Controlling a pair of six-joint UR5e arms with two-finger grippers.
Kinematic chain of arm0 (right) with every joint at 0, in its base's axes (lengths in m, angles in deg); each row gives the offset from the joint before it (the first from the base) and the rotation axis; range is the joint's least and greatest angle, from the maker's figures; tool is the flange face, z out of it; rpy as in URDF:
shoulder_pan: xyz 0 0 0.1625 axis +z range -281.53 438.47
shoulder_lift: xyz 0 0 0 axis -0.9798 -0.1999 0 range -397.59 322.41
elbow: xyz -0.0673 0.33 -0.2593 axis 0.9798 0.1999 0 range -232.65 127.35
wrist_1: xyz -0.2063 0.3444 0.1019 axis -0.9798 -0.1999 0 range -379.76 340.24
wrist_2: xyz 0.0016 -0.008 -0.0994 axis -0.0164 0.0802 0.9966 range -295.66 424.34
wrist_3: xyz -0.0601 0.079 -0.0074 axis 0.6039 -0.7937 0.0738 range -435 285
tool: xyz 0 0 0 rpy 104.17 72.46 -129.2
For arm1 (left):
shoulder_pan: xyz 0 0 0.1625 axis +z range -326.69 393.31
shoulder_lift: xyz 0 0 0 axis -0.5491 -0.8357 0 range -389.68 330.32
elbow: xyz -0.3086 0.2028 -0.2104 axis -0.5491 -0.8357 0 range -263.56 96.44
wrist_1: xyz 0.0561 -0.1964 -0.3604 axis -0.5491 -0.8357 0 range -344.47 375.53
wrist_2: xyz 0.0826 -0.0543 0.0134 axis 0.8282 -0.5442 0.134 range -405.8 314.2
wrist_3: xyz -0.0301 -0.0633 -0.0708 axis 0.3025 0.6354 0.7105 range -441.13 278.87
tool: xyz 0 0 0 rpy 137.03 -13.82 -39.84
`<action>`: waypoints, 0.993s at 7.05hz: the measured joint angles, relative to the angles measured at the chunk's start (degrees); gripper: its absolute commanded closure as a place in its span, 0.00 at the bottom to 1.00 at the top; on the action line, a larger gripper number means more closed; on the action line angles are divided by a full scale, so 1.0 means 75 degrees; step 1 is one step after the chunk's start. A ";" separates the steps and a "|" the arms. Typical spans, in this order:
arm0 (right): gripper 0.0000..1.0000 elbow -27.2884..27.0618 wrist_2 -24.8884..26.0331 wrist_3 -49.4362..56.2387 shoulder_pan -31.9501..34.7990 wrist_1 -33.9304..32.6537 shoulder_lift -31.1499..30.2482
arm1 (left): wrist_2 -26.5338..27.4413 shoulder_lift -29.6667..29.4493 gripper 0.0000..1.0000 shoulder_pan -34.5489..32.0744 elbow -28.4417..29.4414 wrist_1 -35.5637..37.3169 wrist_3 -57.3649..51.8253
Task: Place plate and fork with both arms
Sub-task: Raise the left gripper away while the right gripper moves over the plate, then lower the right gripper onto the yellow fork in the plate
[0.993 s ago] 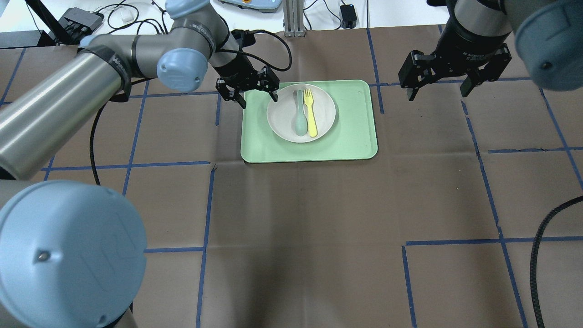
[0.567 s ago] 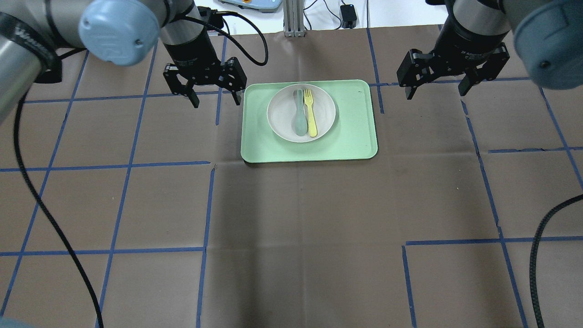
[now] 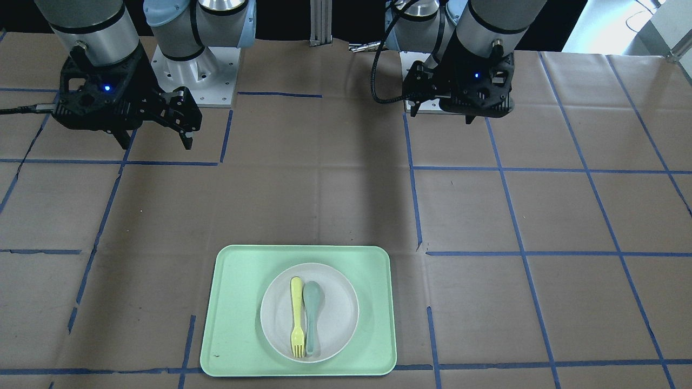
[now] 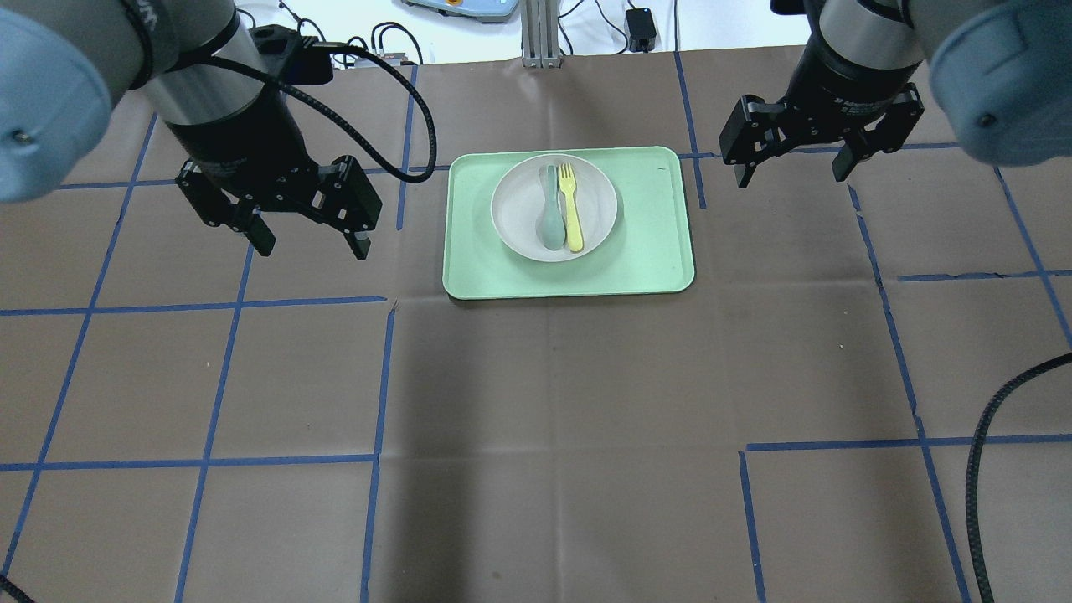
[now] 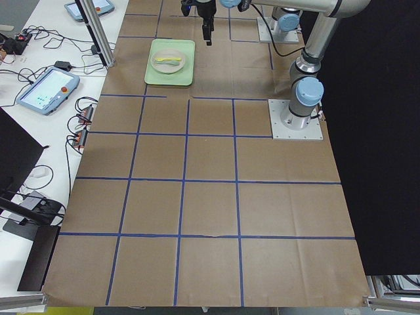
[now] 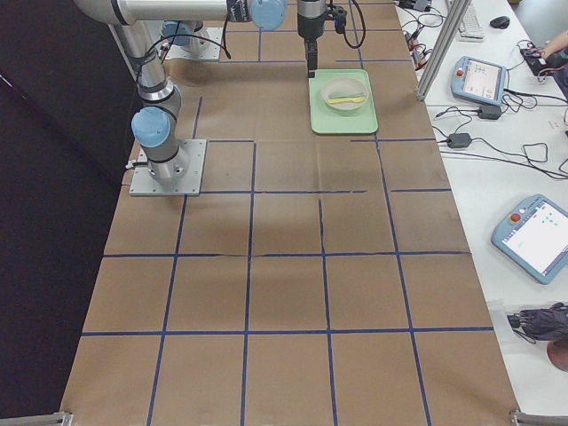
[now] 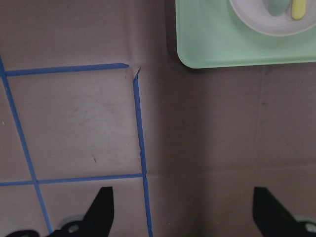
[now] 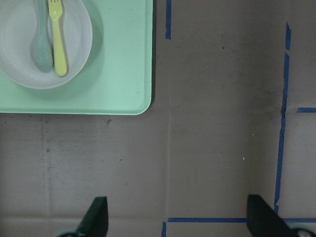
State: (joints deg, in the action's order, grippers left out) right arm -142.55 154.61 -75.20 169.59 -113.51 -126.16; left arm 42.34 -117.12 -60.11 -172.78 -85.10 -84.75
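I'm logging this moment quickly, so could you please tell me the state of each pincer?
Left pincer: open, holding nothing.
Right pincer: open, holding nothing.

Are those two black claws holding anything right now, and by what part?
Nothing is held. The left claw and right claw hang open and empty; the fork and spoon lie on the plate in the tray.

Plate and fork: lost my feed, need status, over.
Left gripper open, empty, beside tray. Right gripper open, empty. Fork on plate, plate on tray. Spoon close beside fork.
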 measured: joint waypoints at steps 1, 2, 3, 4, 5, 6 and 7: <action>0.00 0.0159 -0.0002 -0.0216 0.0171 -0.0032 0.0282 | 0.0019 0.0217 0.00 0.0103 -0.0207 0.0020 -0.0072; 0.00 0.0555 0.0001 -0.0547 0.0464 -0.0048 0.0781 | 0.0049 0.0246 0.00 0.0301 -0.0290 0.0080 -0.0104; 0.00 0.1116 0.0023 -0.0929 0.0820 -0.0053 0.1435 | 0.0064 0.0174 0.00 0.0474 -0.0328 0.0376 -0.0112; 0.00 0.1692 0.0059 -0.1279 0.1163 -0.0077 0.2125 | 0.0075 0.0101 0.00 0.0551 -0.0389 0.0782 -0.0109; 0.00 0.2103 0.0074 -0.1552 0.1405 -0.0302 0.2730 | 0.0109 0.0029 0.00 0.0592 -0.0442 0.1018 -0.0102; 0.00 0.2251 0.0070 -0.1711 0.1555 -0.0783 0.3186 | 0.0143 -0.0051 0.00 0.0623 -0.0447 0.1121 -0.0094; 0.00 0.2258 0.0066 -0.1830 0.1680 -0.1362 0.3613 | 0.0166 -0.0100 0.00 0.0637 -0.0436 0.1146 -0.0086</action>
State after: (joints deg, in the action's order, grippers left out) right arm -125.61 155.10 -88.92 182.19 -123.72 -99.07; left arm 43.59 -117.88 -55.34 -176.04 -76.50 -85.39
